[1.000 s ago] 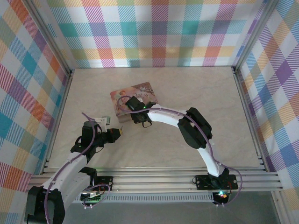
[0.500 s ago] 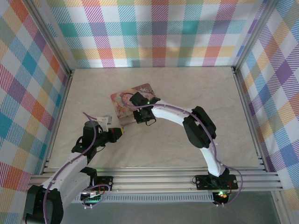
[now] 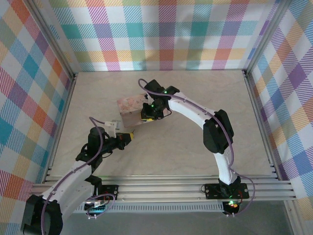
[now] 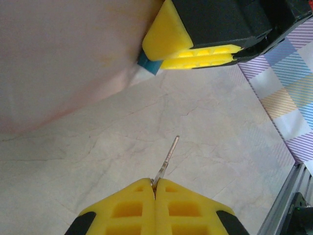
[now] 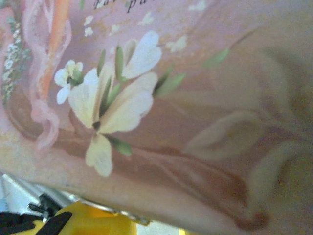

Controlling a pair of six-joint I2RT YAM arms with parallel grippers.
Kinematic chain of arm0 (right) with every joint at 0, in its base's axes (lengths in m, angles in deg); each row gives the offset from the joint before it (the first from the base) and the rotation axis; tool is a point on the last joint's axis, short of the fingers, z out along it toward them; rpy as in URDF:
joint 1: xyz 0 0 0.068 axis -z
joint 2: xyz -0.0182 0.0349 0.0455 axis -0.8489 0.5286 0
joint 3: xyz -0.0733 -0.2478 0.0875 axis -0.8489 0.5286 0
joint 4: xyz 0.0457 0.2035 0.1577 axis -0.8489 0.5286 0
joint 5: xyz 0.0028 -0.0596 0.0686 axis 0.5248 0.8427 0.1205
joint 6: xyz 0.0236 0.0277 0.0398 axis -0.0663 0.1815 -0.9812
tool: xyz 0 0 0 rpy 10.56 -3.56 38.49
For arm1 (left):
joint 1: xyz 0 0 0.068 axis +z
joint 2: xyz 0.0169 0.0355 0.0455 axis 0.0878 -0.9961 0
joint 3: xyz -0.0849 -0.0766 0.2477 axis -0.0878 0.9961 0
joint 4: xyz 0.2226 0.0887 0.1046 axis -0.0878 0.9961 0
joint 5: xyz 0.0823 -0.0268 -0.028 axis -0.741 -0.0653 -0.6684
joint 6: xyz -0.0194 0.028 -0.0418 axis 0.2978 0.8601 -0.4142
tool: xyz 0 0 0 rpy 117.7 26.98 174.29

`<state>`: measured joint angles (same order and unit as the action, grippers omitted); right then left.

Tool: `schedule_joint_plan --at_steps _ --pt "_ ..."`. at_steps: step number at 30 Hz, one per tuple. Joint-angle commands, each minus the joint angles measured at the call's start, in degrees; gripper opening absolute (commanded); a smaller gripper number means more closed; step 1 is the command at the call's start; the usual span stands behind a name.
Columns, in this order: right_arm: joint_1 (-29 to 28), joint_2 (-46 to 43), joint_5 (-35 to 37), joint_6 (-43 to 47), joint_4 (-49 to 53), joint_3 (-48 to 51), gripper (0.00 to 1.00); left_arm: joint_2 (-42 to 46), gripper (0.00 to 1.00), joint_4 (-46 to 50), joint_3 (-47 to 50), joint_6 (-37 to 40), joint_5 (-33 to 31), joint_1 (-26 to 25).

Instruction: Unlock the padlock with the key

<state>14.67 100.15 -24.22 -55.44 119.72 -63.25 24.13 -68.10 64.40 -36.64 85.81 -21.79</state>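
The pink illustrated tin box [image 3: 129, 108] stands tilted up on its edge at mid-table. My right gripper [image 3: 146, 115] is shut on its right side. In the right wrist view the box's flowered lid [image 5: 171, 98] is very close, with a yellow finger [image 5: 93, 223] below its metal rim. My left gripper [image 3: 128, 137] is shut on the key [image 4: 168, 155], whose thin blade points towards the box [image 4: 63, 58] and stops short of it. The right gripper's yellow fingers [image 4: 195, 51] show in the left wrist view beside a small teal piece [image 4: 147, 63]. The yellow padlock is hidden.
Bare marble tabletop [image 3: 195, 147] lies in front of and to the right of the box. Plaid walls surround the table, and an aluminium rail [image 3: 166, 188] runs along the near edge. The right arm [image 3: 215, 132] arcs over the table's right half.
The right gripper rose and turned, tipping the flat-lying box up onto its edge. The left gripper with the key crept a little right and forward toward the box.
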Motion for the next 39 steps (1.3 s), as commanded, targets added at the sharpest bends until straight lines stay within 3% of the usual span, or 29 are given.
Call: schedule_joint_plan --at_steps 1,8,28,39 --pt "0.8 -2.4 -8.6 -1.7 1.1 -3.7 0.0 3.1 0.0 -0.5 -0.3 1.9 -0.6 -0.9" --pt "1.9 -2.2 -14.6 -2.7 2.7 -6.0 0.0 3.7 0.0 -4.5 0.6 2.1 0.1 -0.9" --pt "2.2 -2.8 -12.3 -4.7 1.2 -5.3 0.0 -15.2 0.0 -23.8 -2.3 -3.9 8.0 -0.6" --pt "2.3 -5.1 -12.5 -5.9 -4.3 1.0 0.0 -19.3 0.0 -26.4 -3.3 -6.5 8.2 0.6"
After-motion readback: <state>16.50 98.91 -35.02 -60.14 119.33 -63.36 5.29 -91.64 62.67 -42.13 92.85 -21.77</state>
